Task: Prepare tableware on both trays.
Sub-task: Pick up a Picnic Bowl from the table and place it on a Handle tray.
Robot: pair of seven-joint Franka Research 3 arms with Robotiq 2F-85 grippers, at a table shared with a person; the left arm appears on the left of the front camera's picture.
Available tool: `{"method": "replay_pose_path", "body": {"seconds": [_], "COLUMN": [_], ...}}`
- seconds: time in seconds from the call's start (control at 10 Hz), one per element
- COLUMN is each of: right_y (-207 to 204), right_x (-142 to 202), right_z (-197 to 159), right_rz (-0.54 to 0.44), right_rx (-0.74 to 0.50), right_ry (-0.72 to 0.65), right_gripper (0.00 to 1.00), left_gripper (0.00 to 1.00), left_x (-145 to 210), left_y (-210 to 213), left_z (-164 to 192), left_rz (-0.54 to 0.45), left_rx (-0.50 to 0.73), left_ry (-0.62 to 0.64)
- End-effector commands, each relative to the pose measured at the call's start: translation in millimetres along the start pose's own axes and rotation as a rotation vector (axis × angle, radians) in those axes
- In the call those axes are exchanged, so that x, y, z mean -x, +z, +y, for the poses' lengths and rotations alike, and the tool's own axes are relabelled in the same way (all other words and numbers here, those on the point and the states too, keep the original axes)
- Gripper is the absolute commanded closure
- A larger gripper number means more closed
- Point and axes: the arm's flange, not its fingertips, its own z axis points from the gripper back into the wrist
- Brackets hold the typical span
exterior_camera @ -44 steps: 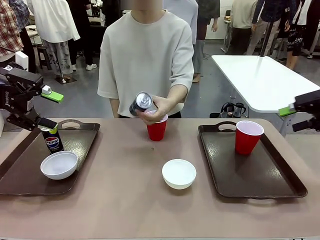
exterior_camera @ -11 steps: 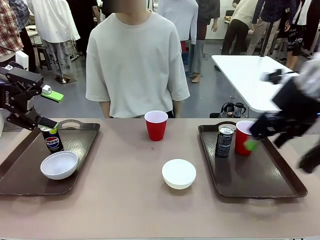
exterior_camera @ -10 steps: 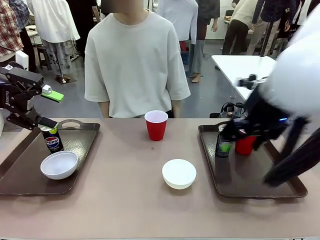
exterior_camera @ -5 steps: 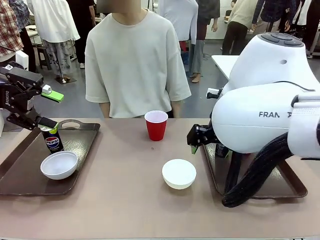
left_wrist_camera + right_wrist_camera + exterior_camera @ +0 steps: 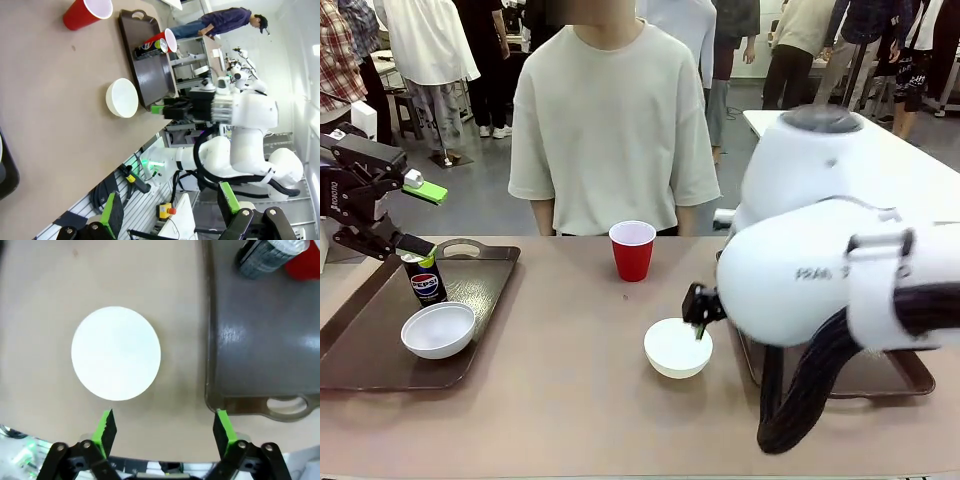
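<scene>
Now the right gripper (image 5: 700, 325) has swung off the right tray (image 5: 905, 380), which it was crossing a second ago. It hangs just past that tray's left rim, over the loose bowl (image 5: 672, 352) on the bare table. A can has also come onto the right tray since the person held it, so I judge that tray now lacks just a bowl and that fetching this one is the step in hand. The left gripper (image 5: 423, 220) has not moved: its jaws are spread by the top of the Pepsi can (image 5: 425, 283), well apart from the right tray.

From the left wrist, the bowl sits just off the right tray's long rim, and the right gripper's green pad is near the strip of table between them.

From the right wrist, the jaws stand wide open and empty. The bowl lies ahead of them, toward the pad farther from the right tray; the other pad lines up with that tray's rim. The gap therefore centres on the bowl's tray-side edge, not its middle.
</scene>
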Motion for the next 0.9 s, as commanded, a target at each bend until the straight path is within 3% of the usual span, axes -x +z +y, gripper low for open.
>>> {"method": "replay_pose_path", "body": {"seconds": [0.0, 0.4, 0.8], "right_y": [-34, -67, -69], "right_x": [-11, -16, -28], "right_z": [28, 28, 24], "right_rz": [0.004, -0.020, -0.039], "right_rx": [0.039, 0.043, 0.004], "right_ry": [-0.007, 0.034, 0.002], "right_gripper": [0.00, 0.00, 0.00], "left_gripper": [0.00, 0.00, 0.00], "left_x": [-1, -1, -1], "left_y": [-1, -1, -1], "left_z": [0, 0, 0], "left_rz": [-0.002, -0.002, -0.002], "left_rx": [0.016, 0.016, 0.016], "left_ry": [-0.013, -0.013, -0.013]}}
